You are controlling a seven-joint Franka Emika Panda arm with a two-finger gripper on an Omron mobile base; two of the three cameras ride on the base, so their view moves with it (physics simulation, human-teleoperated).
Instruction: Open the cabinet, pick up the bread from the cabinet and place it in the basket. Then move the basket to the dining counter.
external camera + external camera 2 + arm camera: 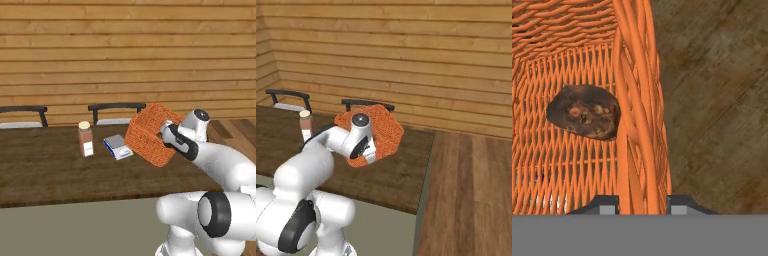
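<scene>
Over long dark-brown wood-grain dining counter point(45, 170): orange woven rectangular basket point(147, 132) carried tilted, clear of surface. Gripper point(642, 202) clamped across one side wall at rim. Small dark-brown rounded bread lump point(584, 111) resting inside on weave. Wicker light, stiff, grippy; load loose, probably prone to rolling. Level before lowering. Retain rim hold.

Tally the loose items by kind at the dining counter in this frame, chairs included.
Basket, held by the gripper on its wall: 1
Bread, inside the basket: 1
Brown bottle with tan cap: 1
Small blue and white box: 1
Black-backed chairs: 2
Total: 6
</scene>
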